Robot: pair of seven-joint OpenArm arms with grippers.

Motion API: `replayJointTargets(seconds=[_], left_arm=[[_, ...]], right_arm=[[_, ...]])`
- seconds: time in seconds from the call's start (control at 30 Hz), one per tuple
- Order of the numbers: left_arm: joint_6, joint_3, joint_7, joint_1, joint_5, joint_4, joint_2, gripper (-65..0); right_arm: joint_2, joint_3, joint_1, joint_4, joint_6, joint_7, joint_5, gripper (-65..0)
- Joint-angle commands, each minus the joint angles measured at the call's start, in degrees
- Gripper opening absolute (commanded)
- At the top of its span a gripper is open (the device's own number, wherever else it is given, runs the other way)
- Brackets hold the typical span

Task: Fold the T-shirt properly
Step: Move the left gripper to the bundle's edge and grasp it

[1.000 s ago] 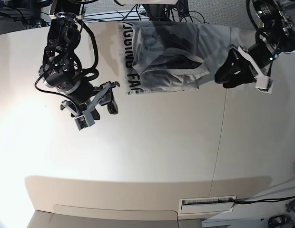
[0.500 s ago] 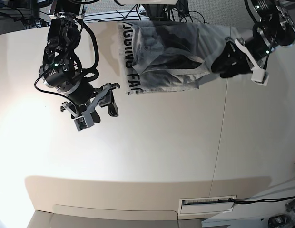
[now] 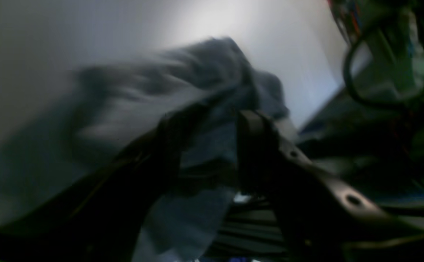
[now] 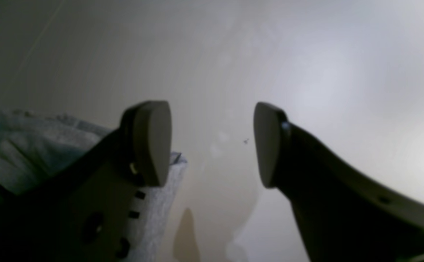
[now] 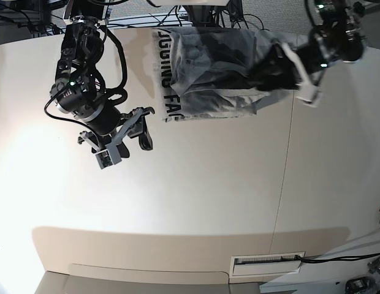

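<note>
T-shirt (image 5: 208, 73) | black capitals along folded edge | partial: "GGING FA"

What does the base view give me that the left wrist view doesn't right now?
Only the base view shows the whole layout: the right gripper open, hanging over bare table apart from the T-shirt, and black lettering along the shirt's edge. Only the left wrist view shows the left gripper close up, grey fabric between its open jaws; blur hides whether they touch it. Both show the left gripper at the bunched T-shirt's side.
</note>
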Motion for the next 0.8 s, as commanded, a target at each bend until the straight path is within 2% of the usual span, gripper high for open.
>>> replayJointTargets(seconds=[0.0, 0.13, 0.33, 0.53, 0.63, 0.77], left_arm=[[-0.3, 1.7, -1.1, -0.5, -0.8, 1.0, -0.5, -39.4], [-0.3, 8.0, -1.1, -2.9, 3.1, 1.1, -0.5, -39.4], [-0.3, 13.9, -1.1, -4.6, 8.9, 1.2, -0.7, -39.2], [-0.3, 16.2, -1.1, -4.6, 8.9, 5.4, -0.7, -26.1], [-0.3, 16.3, -1.1, -4.6, 9.7, 7.8, -0.7, -25.0], [-0.3, 16.3, -1.1, -4.6, 13.8, 8.1, -0.7, -25.1]], right_arm=[[0.2, 0.1, 0.8, 1.0, 0.2, 1.5, 0.9, -29.6], [0.2, 0.1, 0.8, 1.0, 0.2, 1.5, -1.4, -29.6], [0.2, 0.1, 0.7, 0.9, -0.5, 1.6, -6.3, -29.6], [0.2, 0.1, 0.7, 0.9, -1.3, 1.7, -7.7, -29.6], [0.2, 0.1, 0.7, 0.9, -1.3, 1.7, -7.7, -29.6], [0.2, 0.1, 0.7, 0.9, -1.3, 1.7, -7.7, -29.6]])
